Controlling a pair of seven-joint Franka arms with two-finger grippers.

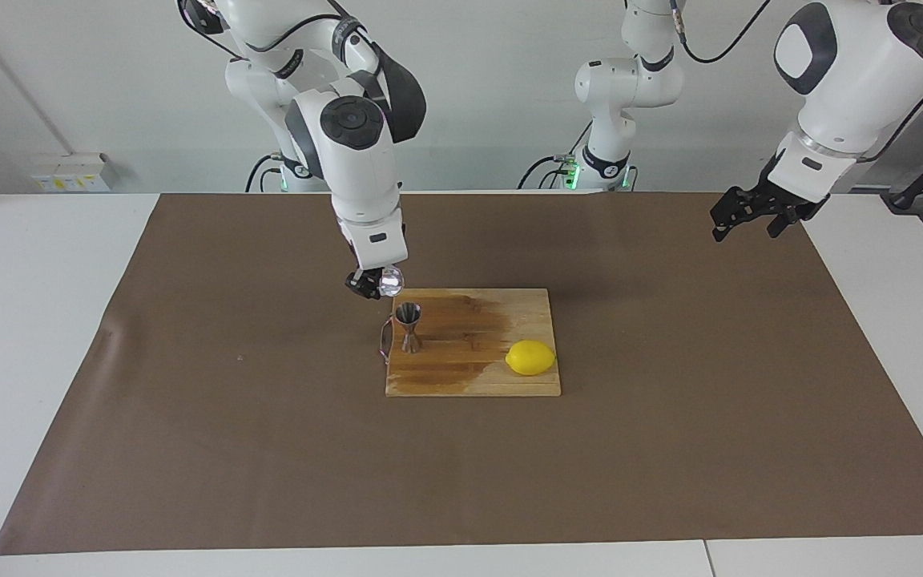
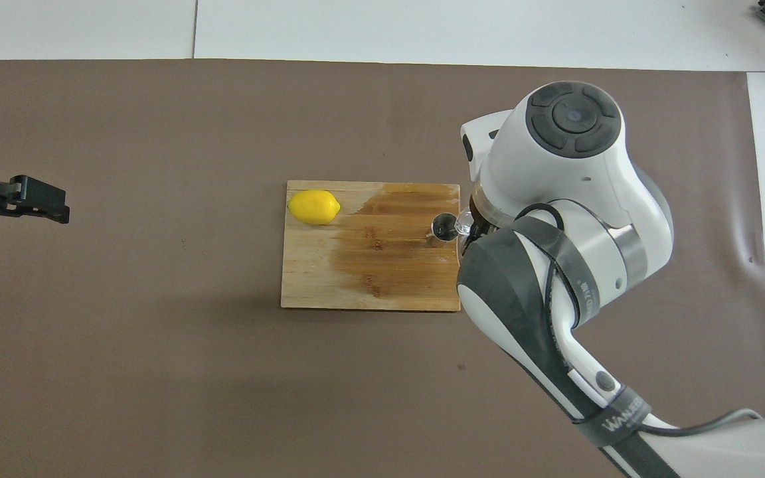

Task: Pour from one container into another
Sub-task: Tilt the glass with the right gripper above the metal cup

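A shiny steel jigger (image 1: 409,327) (image 2: 443,228) stands upright on the wooden cutting board (image 1: 473,377) (image 2: 369,279), near the board's edge toward the right arm's end. My right gripper (image 1: 375,285) is shut on a small clear glass cup (image 1: 391,280) (image 2: 463,222). It holds the cup tipped in the air just above the jigger's mouth, at the side toward the right arm's end. In the overhead view the right arm hides most of that hand. My left gripper (image 1: 740,219) (image 2: 37,199) waits high over the brown mat at the left arm's end, open and holding nothing.
A yellow lemon (image 1: 530,357) (image 2: 314,206) lies on the board's corner toward the left arm's end. A dark wet stain covers much of the board. The brown mat (image 1: 269,449) spreads over the white table.
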